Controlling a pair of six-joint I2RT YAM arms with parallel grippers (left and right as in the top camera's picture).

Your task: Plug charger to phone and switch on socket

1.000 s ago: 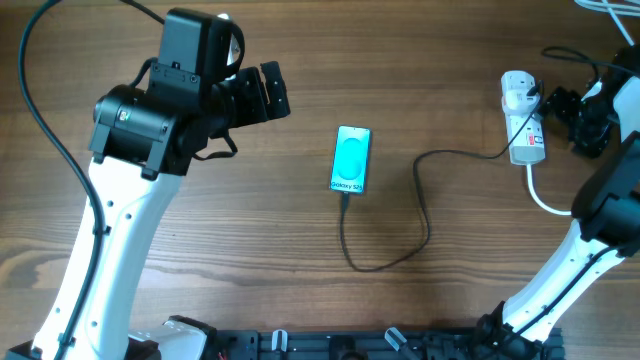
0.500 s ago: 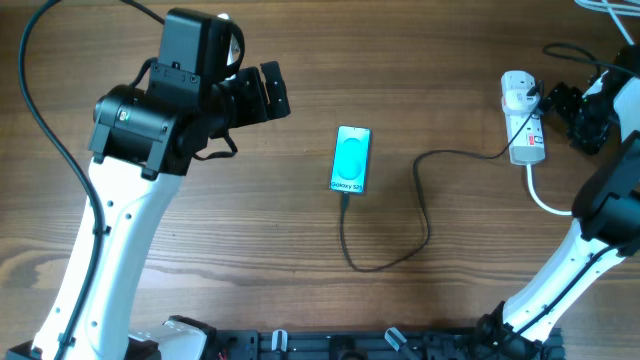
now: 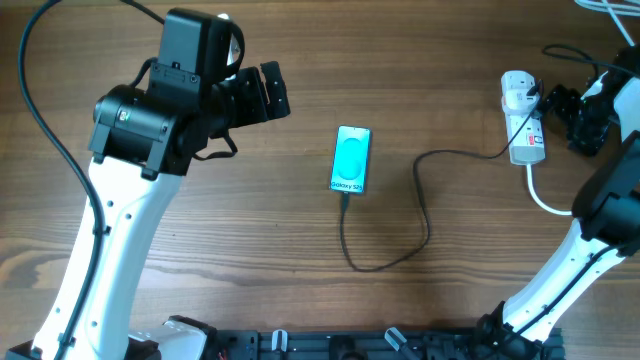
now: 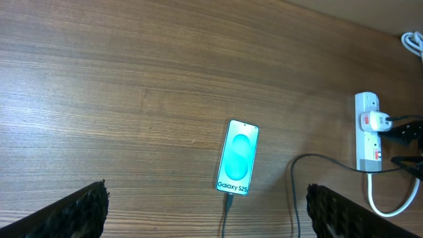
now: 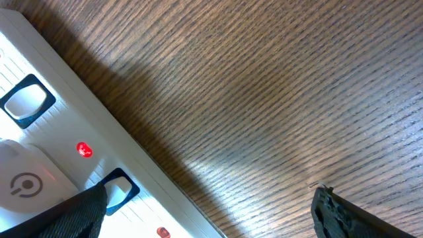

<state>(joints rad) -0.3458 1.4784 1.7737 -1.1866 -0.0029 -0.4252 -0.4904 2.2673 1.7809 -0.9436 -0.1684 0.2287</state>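
The phone [image 3: 351,158] lies flat mid-table, cyan screen lit, and also shows in the left wrist view [image 4: 237,157]. The thin black charger cable [image 3: 425,215] runs from the phone's near short edge in a loop to the white socket strip [image 3: 522,118] at the far right, where its plug sits in the strip. The connector tip is at the phone's edge [image 4: 229,200]. My left gripper [image 3: 268,93] is open and empty, up left of the phone. My right gripper [image 3: 570,113] is open just right of the strip; one finger overlaps a rocker switch [image 5: 119,190], and red lamps [image 5: 84,149] glow.
The strip's white cord [image 3: 545,200] curves toward the right arm's white base link [image 3: 560,270]. Black robot cables [image 3: 40,100] hang at the left. White cables lie at the far right corner [image 3: 610,10]. A black rail runs along the front edge [image 3: 330,345].
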